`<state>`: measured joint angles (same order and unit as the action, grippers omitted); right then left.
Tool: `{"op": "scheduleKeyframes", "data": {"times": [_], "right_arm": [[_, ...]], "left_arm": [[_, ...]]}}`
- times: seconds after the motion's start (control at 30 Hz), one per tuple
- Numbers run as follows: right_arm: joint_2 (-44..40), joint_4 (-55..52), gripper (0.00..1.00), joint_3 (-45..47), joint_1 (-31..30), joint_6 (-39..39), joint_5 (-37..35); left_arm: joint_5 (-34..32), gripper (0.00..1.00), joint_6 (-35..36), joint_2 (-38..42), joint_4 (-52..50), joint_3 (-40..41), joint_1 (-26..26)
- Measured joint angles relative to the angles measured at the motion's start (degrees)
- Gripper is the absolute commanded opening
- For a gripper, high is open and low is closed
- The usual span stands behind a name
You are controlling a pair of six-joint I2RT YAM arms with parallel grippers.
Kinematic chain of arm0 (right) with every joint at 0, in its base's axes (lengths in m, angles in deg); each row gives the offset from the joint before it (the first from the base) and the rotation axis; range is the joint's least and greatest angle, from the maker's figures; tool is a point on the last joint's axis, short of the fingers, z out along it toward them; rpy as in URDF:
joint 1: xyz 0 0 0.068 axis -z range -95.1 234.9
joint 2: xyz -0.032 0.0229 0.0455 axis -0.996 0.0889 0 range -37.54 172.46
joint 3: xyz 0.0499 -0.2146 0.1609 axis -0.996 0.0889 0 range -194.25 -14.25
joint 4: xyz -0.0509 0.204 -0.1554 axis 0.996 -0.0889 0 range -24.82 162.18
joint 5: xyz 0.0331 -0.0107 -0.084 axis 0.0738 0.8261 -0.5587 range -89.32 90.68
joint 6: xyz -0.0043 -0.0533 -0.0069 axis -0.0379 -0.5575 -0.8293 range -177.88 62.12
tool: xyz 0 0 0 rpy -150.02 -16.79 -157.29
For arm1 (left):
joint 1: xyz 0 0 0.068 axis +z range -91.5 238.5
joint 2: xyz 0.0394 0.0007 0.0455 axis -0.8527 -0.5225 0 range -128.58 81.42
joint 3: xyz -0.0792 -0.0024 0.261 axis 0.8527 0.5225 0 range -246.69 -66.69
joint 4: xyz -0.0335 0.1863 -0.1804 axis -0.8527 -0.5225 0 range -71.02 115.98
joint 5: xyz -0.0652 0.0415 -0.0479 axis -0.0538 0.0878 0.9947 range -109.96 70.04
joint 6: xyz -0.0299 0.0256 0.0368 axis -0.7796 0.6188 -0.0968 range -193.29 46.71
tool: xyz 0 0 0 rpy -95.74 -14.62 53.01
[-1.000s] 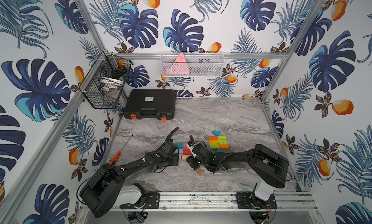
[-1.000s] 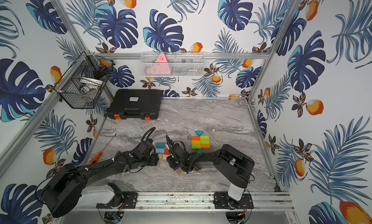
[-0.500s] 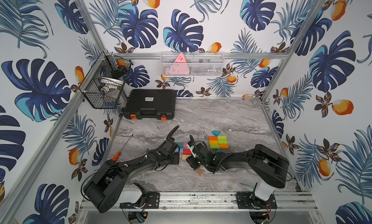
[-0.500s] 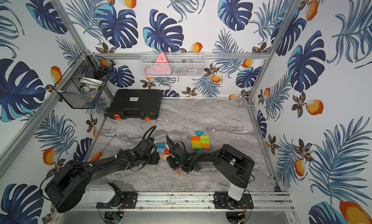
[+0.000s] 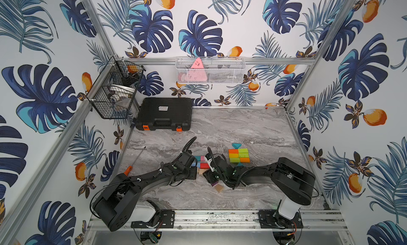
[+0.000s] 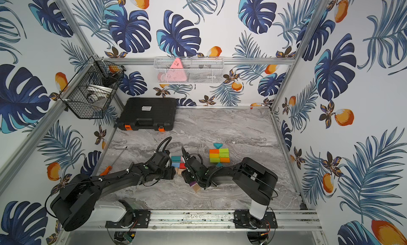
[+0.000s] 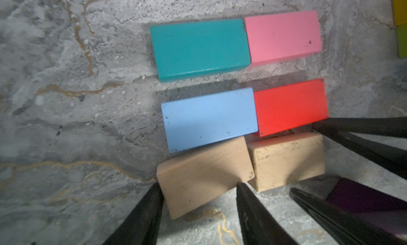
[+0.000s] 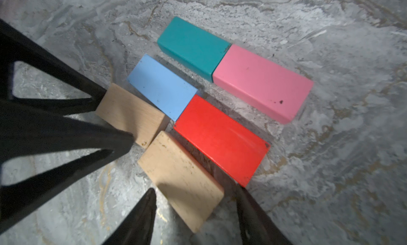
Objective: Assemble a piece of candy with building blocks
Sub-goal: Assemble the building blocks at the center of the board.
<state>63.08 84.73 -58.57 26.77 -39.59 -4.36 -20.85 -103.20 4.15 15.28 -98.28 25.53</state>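
Wood block (image 7: 204,171): tilted, clamped by left gripper (image 7: 198,185); pushing may shove blue block (image 7: 209,118).
Right gripper (image 8: 195,189): jaws apart around second wood block (image 8: 178,173); grippers may collide.

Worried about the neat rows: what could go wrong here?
The left claw grips the skewed wood block, which lies against the blue block; straightening it may shove that row. The right claw, open around the second wood block, sits close, so the claws could collide.

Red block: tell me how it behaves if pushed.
The red block looks rigid wood, so it probably won't flex. Lying flat on the table, it should slide, not tip or roll. Touching the blue block, it would likely shove that too.
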Motion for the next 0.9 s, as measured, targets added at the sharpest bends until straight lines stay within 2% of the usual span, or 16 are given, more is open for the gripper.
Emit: {"op": "scheduleKeyframes", "data": {"times": [0.7, 0.9], "right_arm": [[-0.35, -1.73, 0.65, -0.15, -0.28, 0.22, -2.38], [-0.48, -1.79, 0.68, 0.04, -0.68, 0.17, -3.30]], "left_arm": [[0.61, 0.58, 2.82, -0.42, -7.26, -2.86, 0.00], [0.57, 0.57, 2.58, -0.66, -7.21, -2.47, 0.00]]}}
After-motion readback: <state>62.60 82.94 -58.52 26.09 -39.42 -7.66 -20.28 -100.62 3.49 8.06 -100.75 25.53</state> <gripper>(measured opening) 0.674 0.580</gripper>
